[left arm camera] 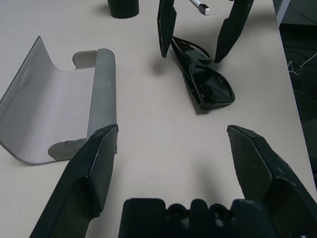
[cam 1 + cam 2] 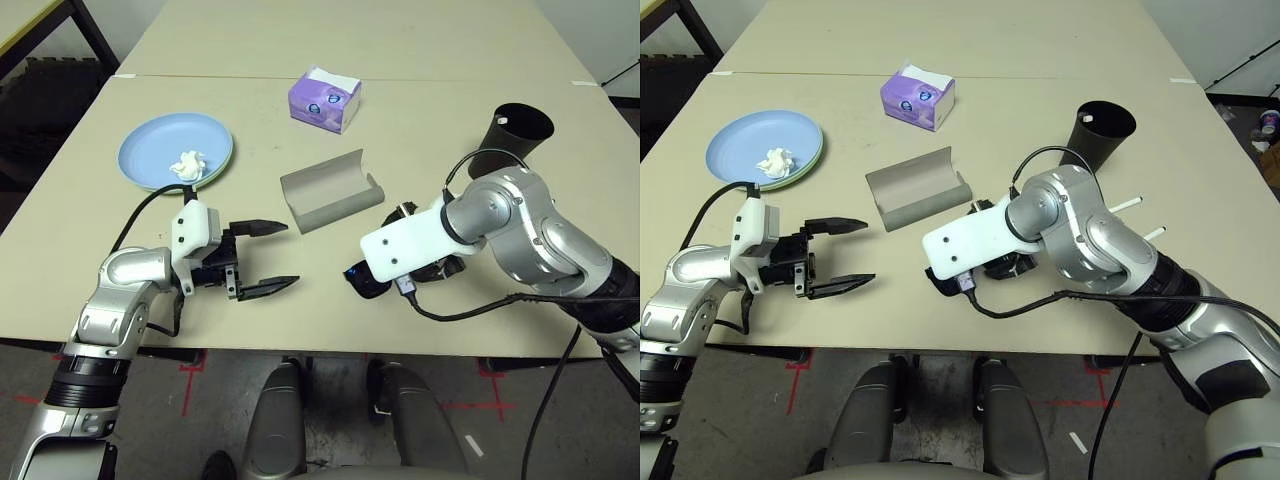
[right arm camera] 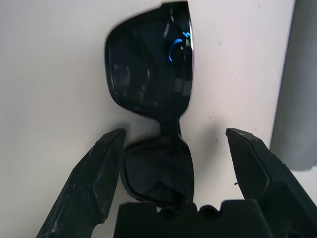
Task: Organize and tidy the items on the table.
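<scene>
Right gripper (image 3: 173, 144), fingers apart, straddles the black sunglasses (image 3: 153, 74) near the tabletop's front edge; light, rigid, glossy, probably slippery: best grasped across the bridge.

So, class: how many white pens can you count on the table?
2. Both white pens lie near the table's right edge, just past the robot's right arm, near the black cup. The arm may hide more.

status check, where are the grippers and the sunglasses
Right gripper open, straddling the black sunglasses on the table, not closed yet. Left gripper open, idle. Grey glasses case lies open alongside. Nothing in the way.
</scene>
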